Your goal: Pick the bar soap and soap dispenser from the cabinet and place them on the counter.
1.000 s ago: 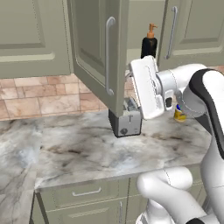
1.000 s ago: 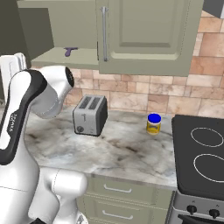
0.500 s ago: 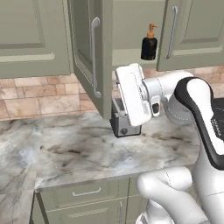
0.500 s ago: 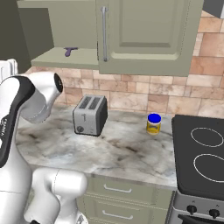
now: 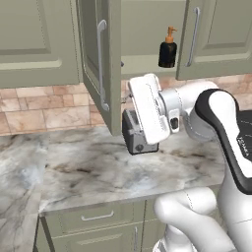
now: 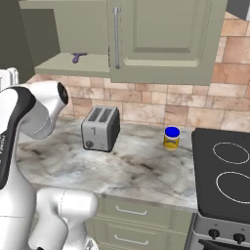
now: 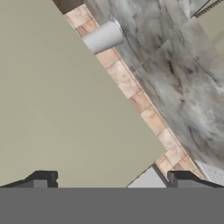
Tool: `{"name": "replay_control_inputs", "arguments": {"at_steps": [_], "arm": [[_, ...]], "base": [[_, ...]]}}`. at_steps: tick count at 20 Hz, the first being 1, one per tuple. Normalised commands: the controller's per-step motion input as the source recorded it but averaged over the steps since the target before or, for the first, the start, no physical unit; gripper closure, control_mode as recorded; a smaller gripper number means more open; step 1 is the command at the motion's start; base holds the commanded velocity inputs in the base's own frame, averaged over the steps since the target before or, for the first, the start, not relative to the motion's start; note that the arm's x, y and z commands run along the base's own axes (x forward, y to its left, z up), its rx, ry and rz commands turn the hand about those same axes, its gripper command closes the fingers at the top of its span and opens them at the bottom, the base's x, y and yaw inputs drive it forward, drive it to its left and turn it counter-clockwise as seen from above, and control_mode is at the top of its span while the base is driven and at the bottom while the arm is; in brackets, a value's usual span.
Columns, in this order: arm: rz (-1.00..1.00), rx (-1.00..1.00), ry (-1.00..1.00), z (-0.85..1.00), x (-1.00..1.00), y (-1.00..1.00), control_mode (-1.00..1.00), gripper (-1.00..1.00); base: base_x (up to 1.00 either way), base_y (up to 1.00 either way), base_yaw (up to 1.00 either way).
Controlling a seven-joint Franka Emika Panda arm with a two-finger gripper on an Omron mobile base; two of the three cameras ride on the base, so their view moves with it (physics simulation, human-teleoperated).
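Left base view: you see the cabinet (image 5: pixel 59 44) with one door (image 5: pixel 101 64) swung open toward the camera, its silver handle (image 5: pixel 102 69) running down the door face. On the shelf inside, the soap dispenser (image 5: pixel 168 49) stands upright, black with an orange pump, just left of the closed right-hand door. The arm's white hand (image 5: pixel 150 113) sits below the shelf, in front of the toaster (image 5: pixel 137 138), which stands on the counter (image 5: pixel 83 172) against the brick wall. You cannot make out the fingertips from this side.

Right base view: you see the shelf opening at upper left, with a small purple object (image 6: pixel 78 57) lying on it; what it is cannot be told. The bar soap cannot be picked out here. The toaster (image 6: pixel 100 128) stands on the counter (image 6: pixel 136 171) near the wall, and a yellow jar with a blue lid (image 6: pixel 171 138) stands well to its right, just beside the stove (image 6: pixel 224 176). The arm's elbow is at far left.

Hand view: the gripper (image 7: pixel 109 181) has its jaws spread wide with nothing between the two dark tips. A flat olive panel of the cabinet (image 7: pixel 61 105) lies close ahead, with a pale grey-white cylinder (image 7: pixel 103 37) at its edge, the brick strip and the marbled counter (image 7: pixel 175 74) beyond.
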Motion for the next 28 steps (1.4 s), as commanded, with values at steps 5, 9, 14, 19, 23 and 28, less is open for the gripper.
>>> {"name": "replay_control_inputs", "arguments": {"at_steps": [5, 9, 14, 19, 23, 28], "arm": [[0.0, -0.08, 0.0, 0.17, 0.11, -0.29, -1.0, -1.0], [0.0, -0.05, -0.01, 0.21, 0.02, -0.12, -1.0, -1.0], [0.0, -0.14, -0.09, 0.08, 0.01, -0.24, -1.0, -1.0], [0.05, -0.28, -0.2, 0.04, 0.01, -0.33, -1.0, -1.0], [0.07, -0.26, -0.2, 0.02, 0.0, -0.35, -1.0, -1.0], [0.05, -0.23, -0.19, 0.0, 0.0, -0.32, -1.0, -1.0]], "base": [[0.0, 0.0, 0.0], [0.0, 0.0, 0.0], [0.0, 0.0, 0.0], [0.0, 0.0, 0.0], [0.0, 0.0, 0.0], [0.0, 0.0, 0.0]]}}
